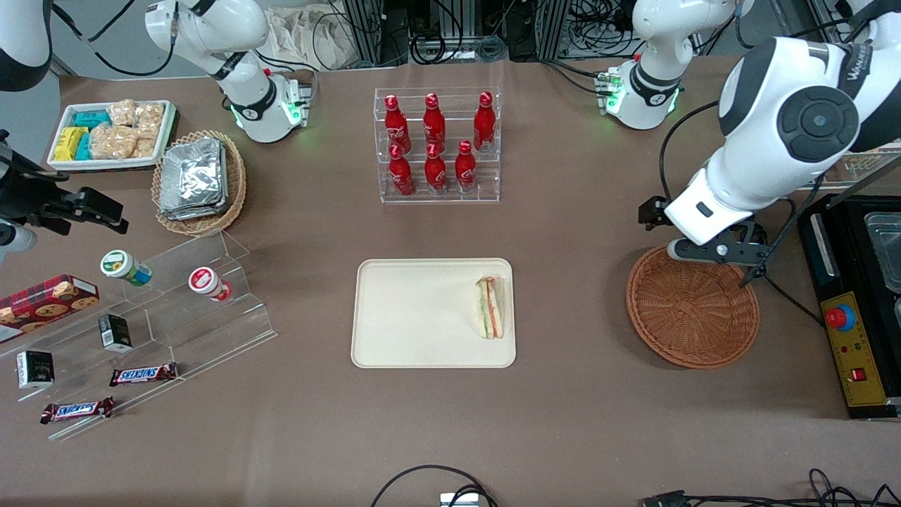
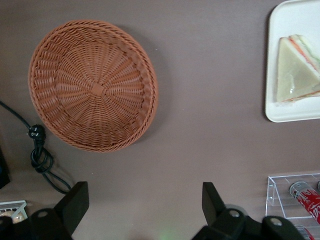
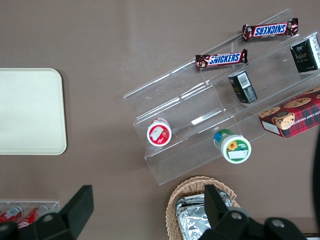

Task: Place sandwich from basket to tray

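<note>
The clear-wrapped triangular sandwich [image 1: 490,307], white bread with orange and green layers, lies at the tray's [image 1: 415,317] three-o'clock edge, while the gripper [image 2: 145,210] hangs wide open and empty above the table beside the bare wicker basket [image 1: 692,317], its fingertips partly cut off.

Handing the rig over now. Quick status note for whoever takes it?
Gripper: jaws open, holding nothing, hanging above the table beside the basket, on the side farther from the front camera.
Basket: nothing in it.
Sandwich: lying on the tray, at the edge nearest the basket.
Done: the sandwich is on the tray and released.
Left: nothing for the task itself, maybe only parking the arm.
</note>
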